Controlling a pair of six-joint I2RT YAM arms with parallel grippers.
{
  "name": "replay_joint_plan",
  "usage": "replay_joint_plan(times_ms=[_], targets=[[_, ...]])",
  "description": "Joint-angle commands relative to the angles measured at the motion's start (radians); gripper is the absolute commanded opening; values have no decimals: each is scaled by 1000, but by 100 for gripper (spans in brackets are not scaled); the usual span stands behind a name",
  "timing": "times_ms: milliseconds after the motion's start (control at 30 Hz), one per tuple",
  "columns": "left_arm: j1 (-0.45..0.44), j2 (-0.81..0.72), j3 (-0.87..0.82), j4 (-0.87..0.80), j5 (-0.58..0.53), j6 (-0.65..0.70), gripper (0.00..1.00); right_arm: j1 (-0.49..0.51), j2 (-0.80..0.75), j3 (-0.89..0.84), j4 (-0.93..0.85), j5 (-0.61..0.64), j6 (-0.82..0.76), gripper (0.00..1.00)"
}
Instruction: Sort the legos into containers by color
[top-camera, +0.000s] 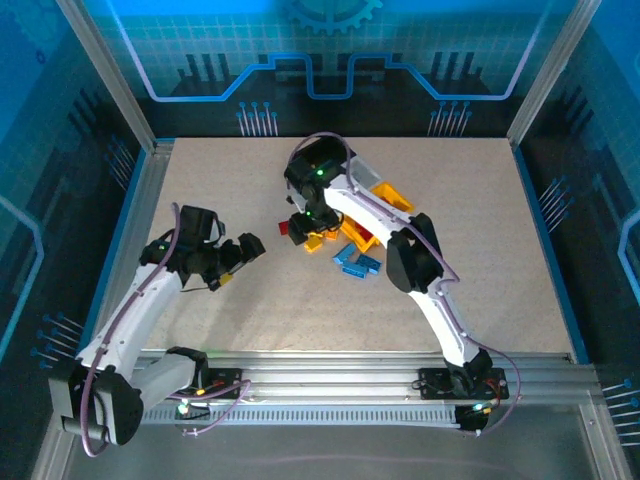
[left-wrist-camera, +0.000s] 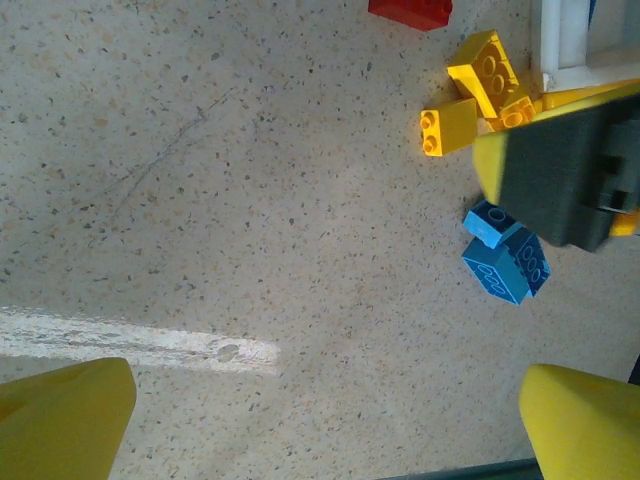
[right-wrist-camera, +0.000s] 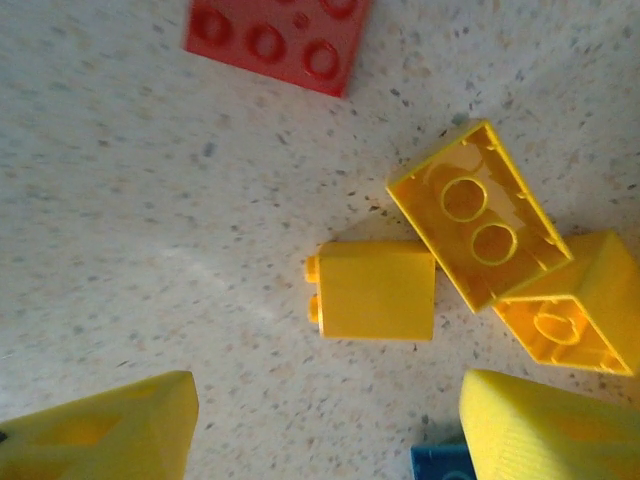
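The right gripper (right-wrist-camera: 320, 435) is being shown by its own wrist camera, yellow jaws spread at the frame's lower corners, nothing being pinched. A small glossy yellow plastic brick (right-wrist-camera: 378, 290), lying on its side, is being framed at centre, just above the gap. By judgement it is being lined up for a grasp: the jaws should be lowered astride its flat faces, clear of the hollow upturned yellow brick (right-wrist-camera: 480, 215) at its upper right.

In the left wrist view, three blue plastic bricks (left-wrist-camera: 505, 260) at right and a white bin rim (left-wrist-camera: 553, 45) at upper right are being added. The left gripper (left-wrist-camera: 320, 425) is being held spread wide over bare speckled table (left-wrist-camera: 250, 200).

Overhead, the yellow open-topped plastic bin (top-camera: 392, 195) is being shown right of centre, partly hidden by the right arm
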Motion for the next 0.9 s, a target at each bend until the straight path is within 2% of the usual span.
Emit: replay_joint_plan(times_ms=[0, 533, 867], targets=[[11, -14, -14, -28, -13, 1, 99, 12, 39, 19, -33, 45, 0, 70], [24, 35, 22, -57, -4, 66, 99, 20, 124, 17, -11, 66, 47, 62], [33, 30, 13, -71, 4, 85, 99, 63, 176, 64, -20, 190, 44, 56]])
